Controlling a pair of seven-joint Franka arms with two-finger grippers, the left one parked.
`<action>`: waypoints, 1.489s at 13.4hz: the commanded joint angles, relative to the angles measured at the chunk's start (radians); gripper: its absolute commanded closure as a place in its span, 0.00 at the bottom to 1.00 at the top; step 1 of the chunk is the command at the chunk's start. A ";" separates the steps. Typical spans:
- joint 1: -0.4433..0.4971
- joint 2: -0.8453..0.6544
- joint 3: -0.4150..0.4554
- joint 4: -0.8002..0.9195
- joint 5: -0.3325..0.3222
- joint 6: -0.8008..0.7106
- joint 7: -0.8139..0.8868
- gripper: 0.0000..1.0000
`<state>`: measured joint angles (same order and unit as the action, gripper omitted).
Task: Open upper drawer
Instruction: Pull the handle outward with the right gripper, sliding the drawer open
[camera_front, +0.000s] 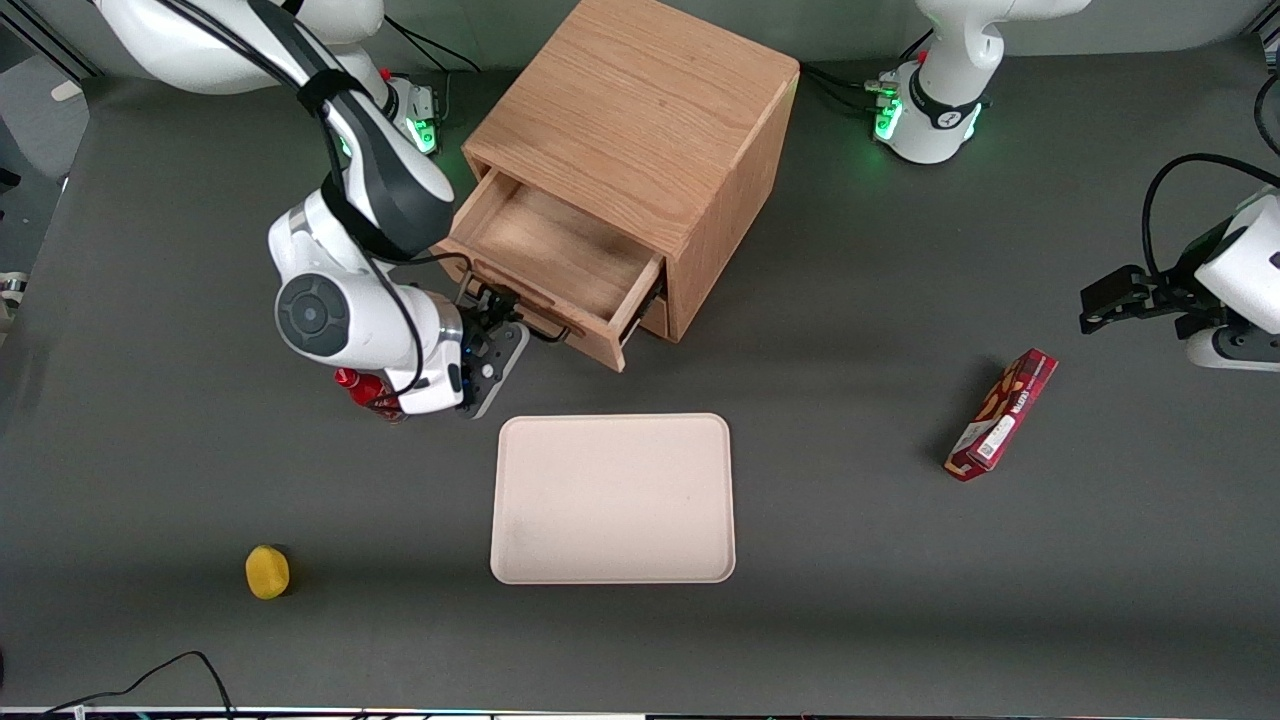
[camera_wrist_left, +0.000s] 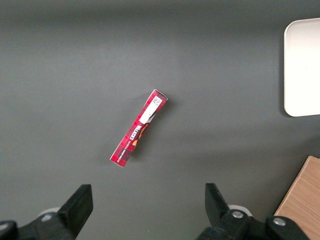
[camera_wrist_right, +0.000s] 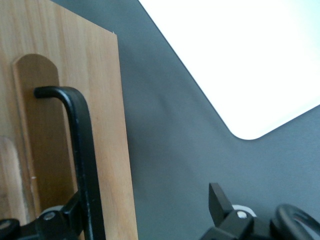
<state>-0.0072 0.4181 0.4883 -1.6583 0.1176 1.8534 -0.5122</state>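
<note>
1. We see a dark grey matte table (camera_front: 850, 480) filling the front view, w/ cables at its edges; the room around it barely shows.
2. Wooden cabinet (camera_front: 640, 110) stands farther from the front camera than the tray, turned at an angle.
3. Upper drawer (camera_front: 545, 265) is pulled part-way out of the cabinet; its bare wood inside is visible from above.
4. Gripper (camera_front: 500, 335) sits right in front of the drawer front, at the black handle (camera_wrist_right: 82, 155). In the right wrist view one finger (camera_wrist_right: 62, 217) touches the handle and the other (camera_wrist_right: 220, 205) stands well apart from it, so the jaws are spread wide, clamping nothing.
5. Pale beige tray (camera_front: 613, 498) lies nearer the front camera than the drawer, in front of it.
6. Red bottle (camera_front: 368, 392) is mostly hidden under the working arm's wrist; label not readable.
7. Yellow round object (camera_front: 267, 571) lies near the front edge, toward the working arm's end.
8. Red snack box (camera_front: 1002, 414) lies toward the parked arm's end. It has white lettering and a white barcode sticker (camera_wrist_left: 152, 107); we can't make out the wording for sure.
</note>
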 joint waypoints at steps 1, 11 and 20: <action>0.007 0.066 -0.036 0.119 -0.022 -0.077 -0.067 0.00; 0.012 0.152 -0.086 0.366 -0.127 -0.256 -0.155 0.00; 0.012 -0.071 -0.083 0.431 -0.125 -0.345 0.322 0.00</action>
<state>-0.0036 0.4460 0.4074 -1.2143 0.0068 1.5495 -0.4075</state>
